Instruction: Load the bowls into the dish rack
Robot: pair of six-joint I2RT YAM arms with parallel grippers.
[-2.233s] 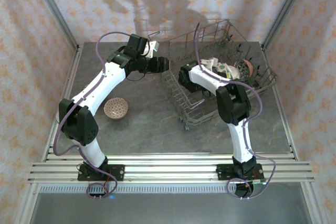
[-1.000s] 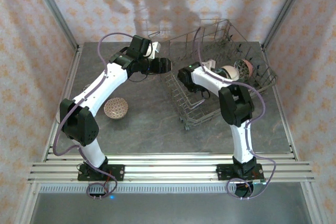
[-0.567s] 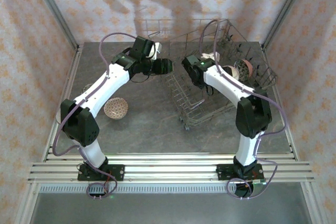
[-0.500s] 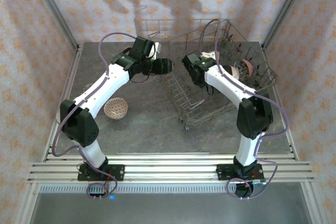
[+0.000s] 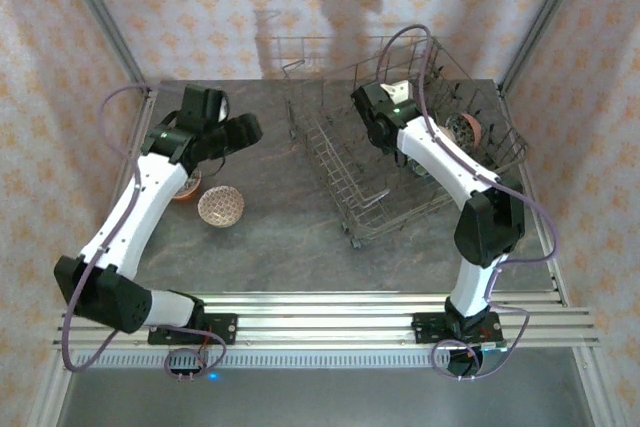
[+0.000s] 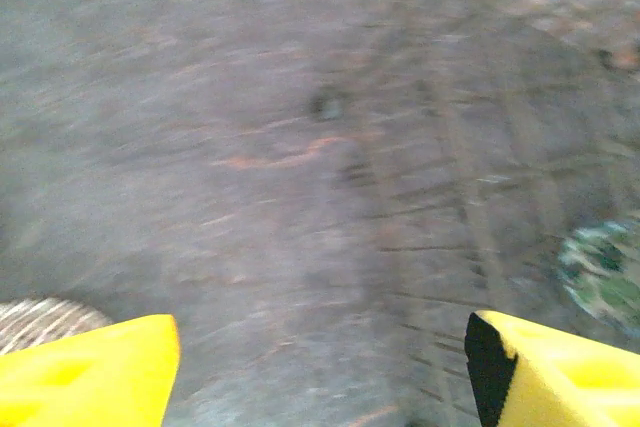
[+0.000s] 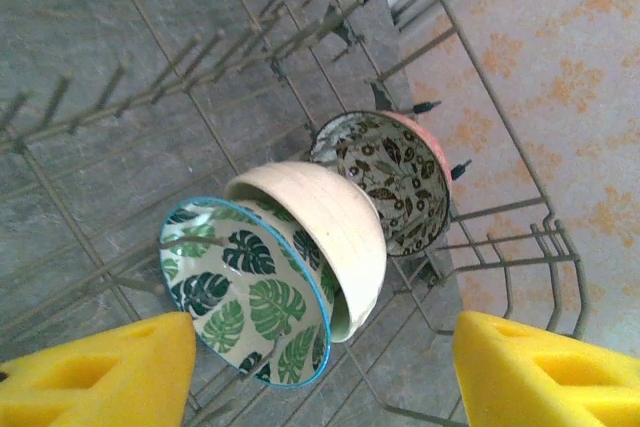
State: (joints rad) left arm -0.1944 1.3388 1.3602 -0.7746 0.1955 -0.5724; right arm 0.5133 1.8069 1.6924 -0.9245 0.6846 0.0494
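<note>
Left claw [image 6: 320,367] hangs agape over the table [image 5: 280,237]; right claw [image 7: 322,352], arm arched, gapes over the dish rack [image 5: 342,172].

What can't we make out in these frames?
Left wrist view: motion-blurred; the greenish patch at the right edge is unidentifiable, and the pale round thing bottom left is cut off by the frame edge.
Top view: an orange bowl sits mostly hidden under the left arm; the right arm covers part of the dish rack.
</note>
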